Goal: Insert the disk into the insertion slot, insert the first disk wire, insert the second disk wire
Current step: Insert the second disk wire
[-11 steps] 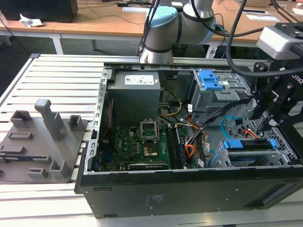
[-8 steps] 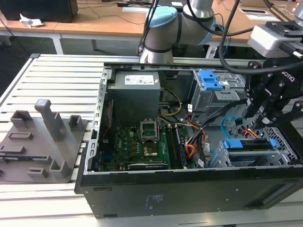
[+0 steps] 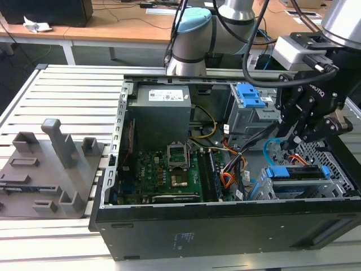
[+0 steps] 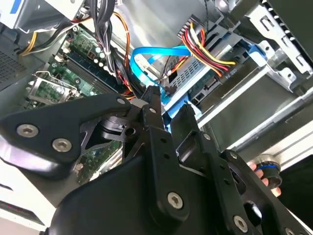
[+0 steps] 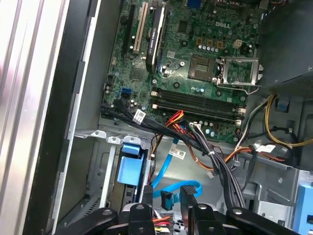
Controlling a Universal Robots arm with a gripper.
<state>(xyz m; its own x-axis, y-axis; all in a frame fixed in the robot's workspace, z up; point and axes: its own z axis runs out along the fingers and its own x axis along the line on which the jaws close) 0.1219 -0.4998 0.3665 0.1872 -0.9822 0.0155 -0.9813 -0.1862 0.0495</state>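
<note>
The disk [image 3: 297, 173], in its blue carrier, lies inside the grey perforated insertion slot [image 3: 334, 164] at the exterior view's right end of the open computer case. My black gripper [image 3: 294, 145] hangs just above the disk's inner end. In the first wrist view my gripper [image 5: 167, 193] is open at the dark plug of a blue disk wire [image 5: 168, 164]. The second wrist view shows that blue disk wire [image 4: 156, 53] looping away from my gripper [image 4: 167, 105]. A red, yellow and black disk wire [image 4: 210, 51] ends in a black plug at the disk's edge [image 4: 195, 81].
A taller grey cage with blue latch tabs [image 3: 248, 97] stands behind the slot. Loose cable bundles [image 5: 220, 166] cross between the slot and the motherboard [image 3: 169, 169]. A grey fixture block [image 3: 51, 164] sits on the slatted table at the exterior view's left.
</note>
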